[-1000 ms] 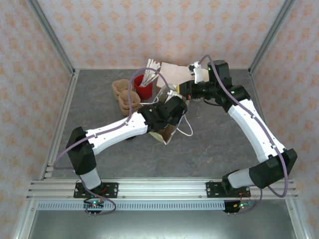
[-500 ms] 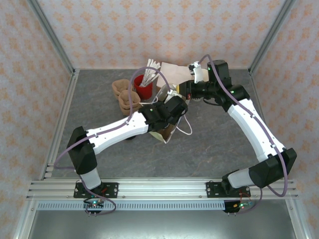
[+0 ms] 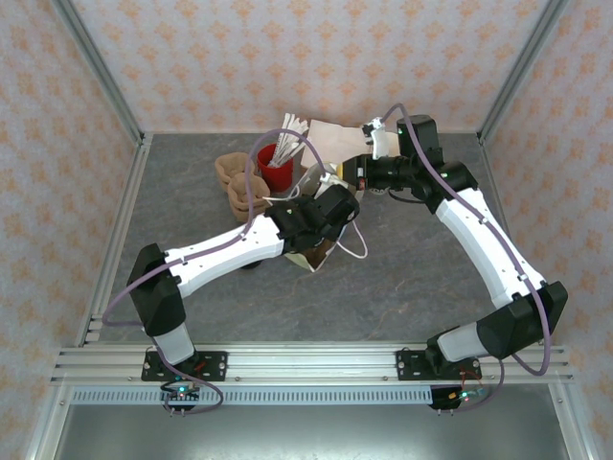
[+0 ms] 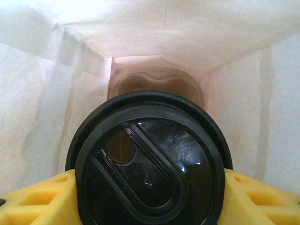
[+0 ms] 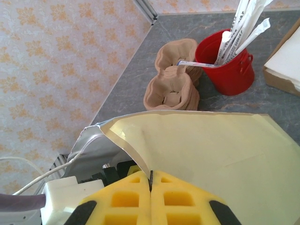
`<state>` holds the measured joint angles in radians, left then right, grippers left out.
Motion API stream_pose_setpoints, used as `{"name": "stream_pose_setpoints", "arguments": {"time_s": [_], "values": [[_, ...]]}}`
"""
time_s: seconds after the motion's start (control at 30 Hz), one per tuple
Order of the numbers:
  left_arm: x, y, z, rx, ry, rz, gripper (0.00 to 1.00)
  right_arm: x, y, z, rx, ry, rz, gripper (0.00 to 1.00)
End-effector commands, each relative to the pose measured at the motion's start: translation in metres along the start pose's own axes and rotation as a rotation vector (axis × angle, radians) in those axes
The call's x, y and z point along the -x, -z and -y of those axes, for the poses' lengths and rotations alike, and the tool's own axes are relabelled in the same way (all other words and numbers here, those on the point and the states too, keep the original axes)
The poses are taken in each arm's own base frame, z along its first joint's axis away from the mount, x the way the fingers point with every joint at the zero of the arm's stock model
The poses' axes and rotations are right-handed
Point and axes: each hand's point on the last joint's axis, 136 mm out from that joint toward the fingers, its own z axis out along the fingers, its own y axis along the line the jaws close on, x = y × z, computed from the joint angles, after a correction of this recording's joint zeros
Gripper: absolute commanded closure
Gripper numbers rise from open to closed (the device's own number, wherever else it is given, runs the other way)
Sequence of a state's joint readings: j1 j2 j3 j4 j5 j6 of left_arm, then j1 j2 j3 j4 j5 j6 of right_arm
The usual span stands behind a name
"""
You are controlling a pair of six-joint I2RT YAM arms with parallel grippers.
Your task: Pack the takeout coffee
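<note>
Seen from above, two white and black robot arms reach over a grey stone-look counter and meet at a brown paper bag near its middle. The bag stands open with its mouth tipped toward the left arm.

The left hand is inside the bag. Its yellow padded fingers are partly spread and press against either side of the takeout coffee, holding it. From the left wrist the cup is seen end-on, so its round black lid covers most of the cup, and the bag's pale creased inner walls close in all around it. In the bottom of the bag, beyond the lid, lies a brown moulded-pulp cup carrier.

The right hand is fully closed, its two yellow fingers pinching the rim of the bag between them. The bag's cream-coloured side spreads out ahead of that hand.

Behind the bag, toward the back wall, stands a red bucket full of paper-wrapped straws. Just beside it on the left is a stack of brown moulded-pulp cup carriers. On the bucket's right is a cardboard box of white napkins
</note>
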<state>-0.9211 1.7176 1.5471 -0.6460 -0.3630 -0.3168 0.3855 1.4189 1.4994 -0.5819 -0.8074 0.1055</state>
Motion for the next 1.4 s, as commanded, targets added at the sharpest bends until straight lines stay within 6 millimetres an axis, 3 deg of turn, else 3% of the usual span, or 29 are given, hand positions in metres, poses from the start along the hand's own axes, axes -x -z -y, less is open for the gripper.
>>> {"name": "stream_pose_setpoints", "arguments": {"time_s": [0.0,0.47,0.7,1.1,1.37], "values": [[0.013,0.019,-0.010,-0.011,0.059,0.043,0.42,-0.017,-0.009,0.000,0.046,-0.078,-0.065,1.00],[0.019,0.042,-0.024,-0.006,0.104,0.059,0.42,-0.030,-0.023,0.012,0.052,-0.151,-0.108,1.00],[0.010,0.047,-0.029,-0.003,0.111,0.050,0.42,-0.033,-0.019,0.006,0.069,-0.145,-0.091,1.00],[-0.007,0.044,-0.014,-0.047,0.077,0.020,0.42,-0.048,-0.010,0.002,0.050,-0.107,-0.098,1.00],[-0.022,0.055,-0.015,-0.097,0.065,-0.071,0.41,-0.037,-0.008,0.001,0.027,-0.021,-0.111,1.00]]}}
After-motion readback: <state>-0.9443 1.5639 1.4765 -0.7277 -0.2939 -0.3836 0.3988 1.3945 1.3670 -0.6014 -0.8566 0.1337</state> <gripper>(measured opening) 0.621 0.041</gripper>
